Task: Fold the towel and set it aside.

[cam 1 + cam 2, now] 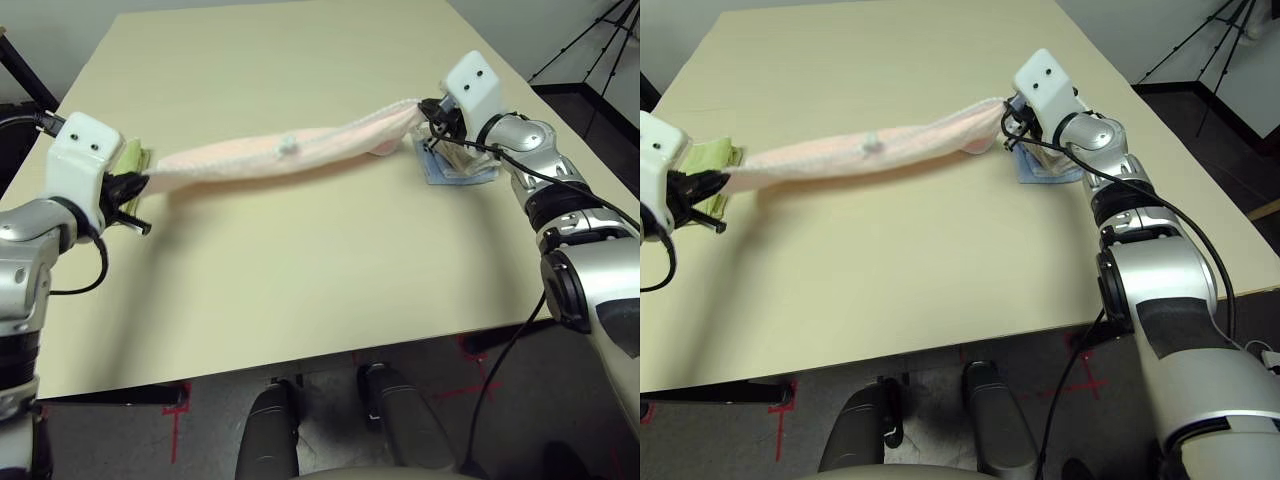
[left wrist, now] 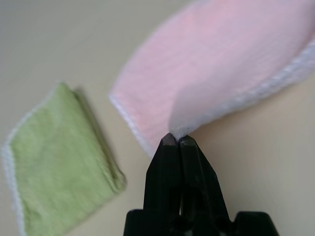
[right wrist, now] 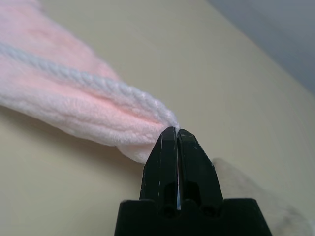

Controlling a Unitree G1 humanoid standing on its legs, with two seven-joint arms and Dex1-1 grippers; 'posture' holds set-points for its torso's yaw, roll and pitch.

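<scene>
The pale pink towel hangs stretched in a long bunched band above the table, from left to right. A small white tag shows near its middle. My left gripper is shut on the towel's left end, pinching a white-edged corner. At the far right my right gripper is shut on the other end, where the white edging runs into the closed fingertips.
A green folded towel lies on the table under my left gripper. A beige towel on a blue one lies under my right gripper. The tan table stretches bare beneath the towel. A black tripod stands beyond the table's right edge.
</scene>
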